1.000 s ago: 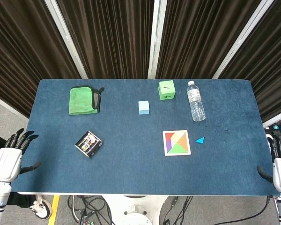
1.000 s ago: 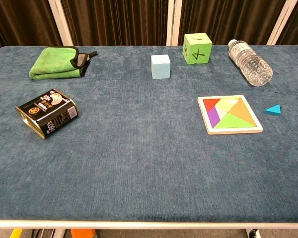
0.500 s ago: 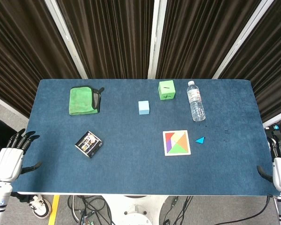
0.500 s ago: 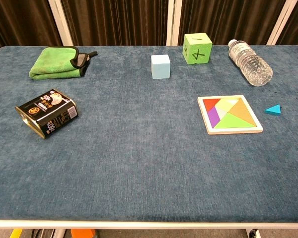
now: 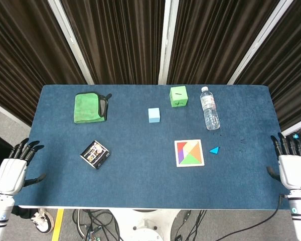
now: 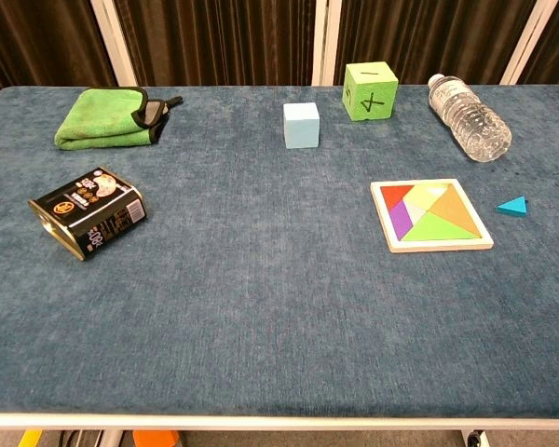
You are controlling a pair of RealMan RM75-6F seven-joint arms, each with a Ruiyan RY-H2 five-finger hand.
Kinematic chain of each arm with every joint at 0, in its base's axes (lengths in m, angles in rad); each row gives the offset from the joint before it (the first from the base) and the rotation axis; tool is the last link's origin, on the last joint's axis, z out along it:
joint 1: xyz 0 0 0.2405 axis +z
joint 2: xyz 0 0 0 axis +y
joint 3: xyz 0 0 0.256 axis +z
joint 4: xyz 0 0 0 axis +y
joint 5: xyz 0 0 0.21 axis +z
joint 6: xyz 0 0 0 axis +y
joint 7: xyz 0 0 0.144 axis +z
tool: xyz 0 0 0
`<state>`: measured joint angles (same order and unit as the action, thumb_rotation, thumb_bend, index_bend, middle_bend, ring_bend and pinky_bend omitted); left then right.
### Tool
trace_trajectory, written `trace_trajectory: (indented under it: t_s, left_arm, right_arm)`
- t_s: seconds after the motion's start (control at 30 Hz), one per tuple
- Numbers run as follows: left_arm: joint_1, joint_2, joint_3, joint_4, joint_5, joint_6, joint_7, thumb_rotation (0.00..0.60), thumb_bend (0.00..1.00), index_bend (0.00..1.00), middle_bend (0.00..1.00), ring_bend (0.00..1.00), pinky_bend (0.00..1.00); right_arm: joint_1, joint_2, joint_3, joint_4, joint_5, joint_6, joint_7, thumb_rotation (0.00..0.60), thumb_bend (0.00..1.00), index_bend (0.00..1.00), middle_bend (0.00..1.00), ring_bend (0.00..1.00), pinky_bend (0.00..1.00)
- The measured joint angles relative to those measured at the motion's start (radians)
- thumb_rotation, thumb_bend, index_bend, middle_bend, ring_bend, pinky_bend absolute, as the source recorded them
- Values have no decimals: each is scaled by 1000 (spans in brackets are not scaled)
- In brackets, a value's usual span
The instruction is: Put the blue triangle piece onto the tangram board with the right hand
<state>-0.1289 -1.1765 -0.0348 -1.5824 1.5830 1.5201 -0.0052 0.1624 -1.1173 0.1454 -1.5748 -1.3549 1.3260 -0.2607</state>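
The left hand (image 5: 10,173) hangs off the table's left edge, fingers spread and holding nothing, far from anything the task concerns. Going rightward across the blue table (image 5: 140,181), the tangram board (image 5: 189,153) lies flat with its coloured pieces in place, and just beside its right edge, not touching it, sits the blue triangle (image 5: 214,150). The triangle's long side runs roughly toward the board, one tip pointing away from it.

The right hand (image 5: 292,168) is at the table's right edge, palm down, fingers pointing away from the robot and apart, empty. From this hand the triangle lies to its left and slightly forward, well apart, with bare cloth between; the board lies just beyond the triangle on the same line. The right hand is clearly the nearer of the two, so the reach is likely a sweep inward over the table, then a short carry further left onto the board. The chest view shows neither hand.
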Motion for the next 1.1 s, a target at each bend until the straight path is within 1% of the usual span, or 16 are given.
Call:
trace_trajectory:
  t_s: [0.13,0.3,0.4,0.47,0.67,0.8,0.93,0.97,1.1]
  left_arm:
    - [-1,0,0,1,-4,-5,1,600,73,216,154,38,149]
    - [-4,0,4,3,-6,-17,-7,600,73,216,155,38,149]
    - [-5,2,4,4,-5,-17,-16,600,73,216,154,38,149]
    - [-5,0,2,7,-8,-16,-23,600,74,216,154,38,149]
    - [-11,-5,2,21,-12,-27,-39,600,74,216,155,38,149]
    - [-12,-6,1,28,-13,-28,-52,600,74,216,155,38,149]
    - [-12,-8,2,35,-15,-29,-59,600,74,216,155,38,149]
    - [-12,-9,3,37,-16,-31,-60,600,73,216,155,38,149]
    - [-14,-13,3,43,-21,-37,-63,600,74,216,155,38,149]
  right_arm:
    - [68,-14,20,8,27,-72,-61,600,139,3,0,0,0]
    - [148,-46,30,24,76,-177,-141,600,141,56,0,0,0]
    - [191,-82,29,43,103,-237,-174,600,141,16,0,0,0]
    - [210,-115,27,62,114,-260,-178,600,141,0,0,0,0]
    - [242,-195,17,105,161,-301,-165,600,141,0,0,0,0]
    - [254,-211,10,112,190,-313,-182,600,142,0,4,0,0]
    - [269,-224,6,120,208,-321,-194,600,144,36,129,0,0]
    - [272,-227,5,125,206,-322,-186,600,144,42,146,0,0]
    - [289,-239,0,146,199,-335,-167,600,147,45,160,10,0]
